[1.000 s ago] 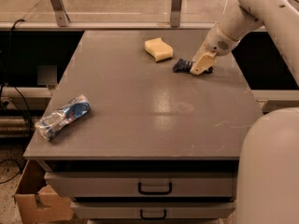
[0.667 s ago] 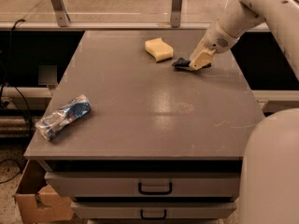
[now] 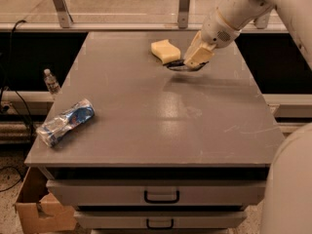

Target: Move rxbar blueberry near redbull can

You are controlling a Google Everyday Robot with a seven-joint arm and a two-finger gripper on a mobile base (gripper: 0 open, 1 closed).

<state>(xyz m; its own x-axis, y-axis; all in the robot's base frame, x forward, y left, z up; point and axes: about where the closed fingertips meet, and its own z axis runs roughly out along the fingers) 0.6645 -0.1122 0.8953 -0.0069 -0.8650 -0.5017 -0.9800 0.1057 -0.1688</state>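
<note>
The rxbar blueberry (image 3: pixel 177 64) is a dark navy wrapper at the back right of the grey table (image 3: pixel 161 126). Both its ends show under my gripper. My gripper (image 3: pixel 195 60), with cream fingers, is shut on the bar and holds it just over the tabletop, right beside the pale yellow sponge (image 3: pixel 165 51). The redbull can (image 3: pixel 66 122), dented silver and blue, lies on its side at the front left corner, far from the gripper.
A small water bottle (image 3: pixel 50 82) stands on a ledge left of the table. A cardboard box (image 3: pixel 39 213) sits on the floor at the lower left. Drawers (image 3: pixel 161 196) run under the table's front edge. A glass rail runs along the back.
My gripper has moved left with the bar, from the right back edge to just beside the sponge. The can and sponge have not moved.
</note>
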